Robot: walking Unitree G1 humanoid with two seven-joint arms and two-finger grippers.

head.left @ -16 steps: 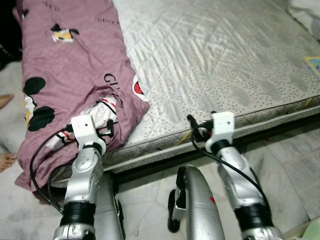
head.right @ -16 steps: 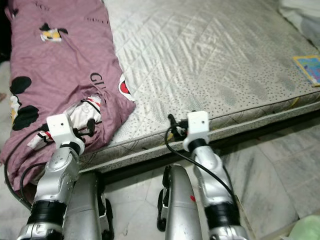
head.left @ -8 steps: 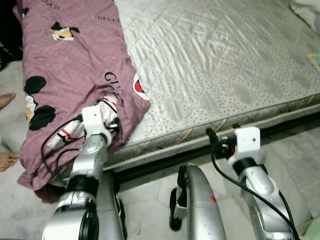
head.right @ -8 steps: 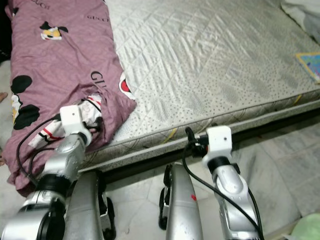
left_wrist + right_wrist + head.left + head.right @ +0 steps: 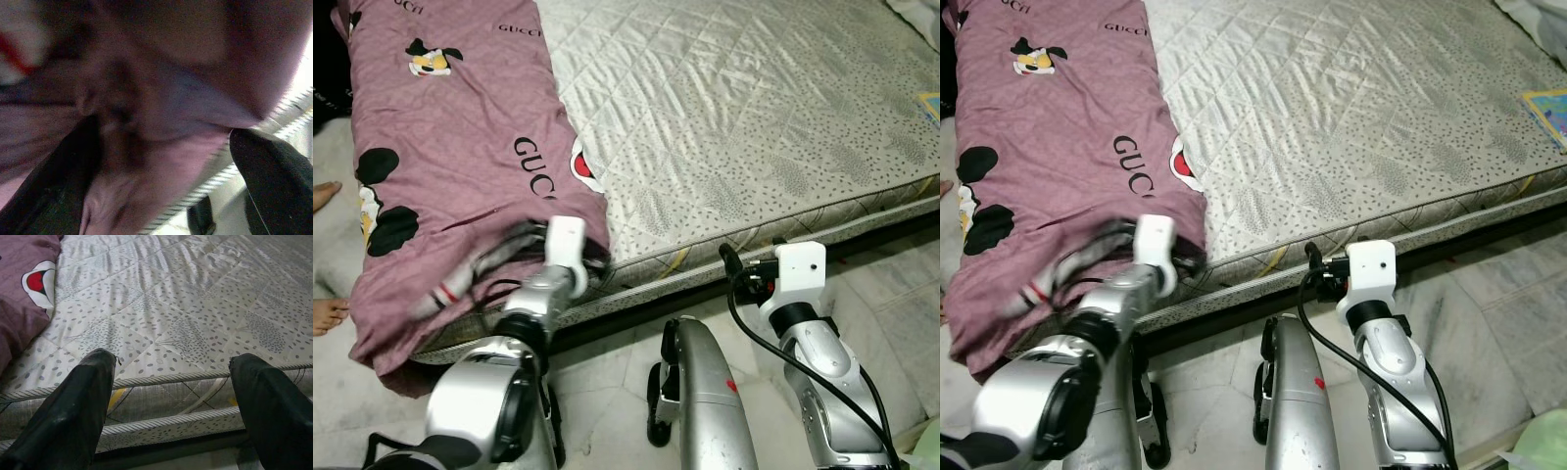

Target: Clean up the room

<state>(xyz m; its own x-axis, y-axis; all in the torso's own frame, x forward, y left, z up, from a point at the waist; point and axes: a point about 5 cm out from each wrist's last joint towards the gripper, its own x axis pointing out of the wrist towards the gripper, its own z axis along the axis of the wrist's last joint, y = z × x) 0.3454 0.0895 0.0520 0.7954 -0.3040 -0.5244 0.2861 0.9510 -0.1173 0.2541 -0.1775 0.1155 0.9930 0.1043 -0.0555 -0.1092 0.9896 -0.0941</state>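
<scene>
A mauve quilt (image 5: pixel 450 147) with cartoon prints and lettering lies along the left side of the grey-white quilted mattress (image 5: pixel 734 108) and hangs over its front edge. White striped lining (image 5: pixel 460 284) shows at the quilt's near end, blurred. My left arm's wrist (image 5: pixel 566 240) presses against the quilt's near corner at the mattress edge. The left gripper (image 5: pixel 164 132) is open, with mauve cloth bunched between its fingers. My right gripper (image 5: pixel 171 357) is open and holds nothing. It faces the mattress's front edge just right of the quilt, and its wrist (image 5: pixel 800 266) is over the floor.
A person's bare feet (image 5: pixel 325 194) stand on the floor left of the quilt. A colourful flat item (image 5: pixel 1549 106) lies at the mattress's right edge, and white cloth (image 5: pixel 920 8) lies at the far right corner. Marble floor (image 5: pixel 891 304) runs before the bed. Something green (image 5: pixel 1542 446) lies at bottom right.
My left arm has swung right along the quilt's near end to its corner. My right arm shifted a little to the right, then held still.
</scene>
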